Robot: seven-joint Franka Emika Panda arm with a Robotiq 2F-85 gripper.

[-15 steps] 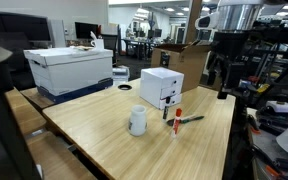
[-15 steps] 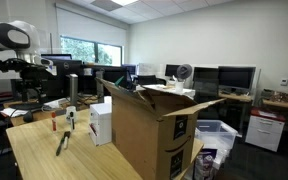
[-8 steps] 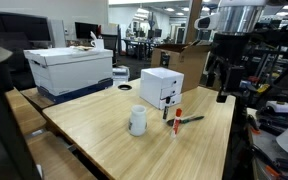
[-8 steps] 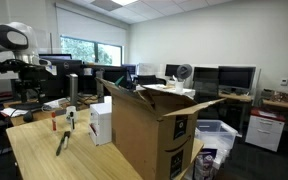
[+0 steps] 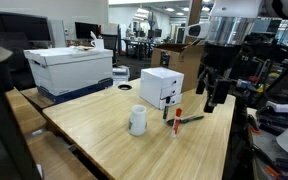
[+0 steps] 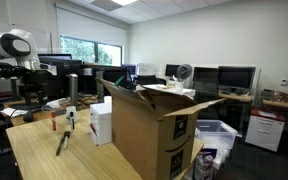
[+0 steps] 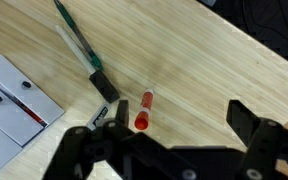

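Wrist view: white box cut off at the left edge, only a corner and part of its front show; the small dark-and-silver thing beside it is too small to identify. The gripper body fills the bottom edge and hides the table under it; only the two finger ends show, spread wide, nothing between them, so released and empty. In an exterior view the gripper hangs above the table's far right side, dark against dark background gear, so the jaws are hard to read there. In an exterior view the arm is at far left, its gripper is lost in the clutter, and a big cardboard box blocks much of the tabletop. The pen lies flat, long axis diagonal from upper left down to lower right, its thick black end nearest the box corner and its thin end short of the top edge of the frame. The red marker sits just right of the pen's black end, apart from it, on the table between the finger ends and a little above them in the frame. It looks short here, axis near vertical in the picture with a slight tilt; in an exterior view the red marker seems to stand upright, though it is small. There it stands between the cup on its left and the pen on its right, in front of the white box. Bare wood lies right of the marker in the wrist view, up to the table edge at the upper right corner.
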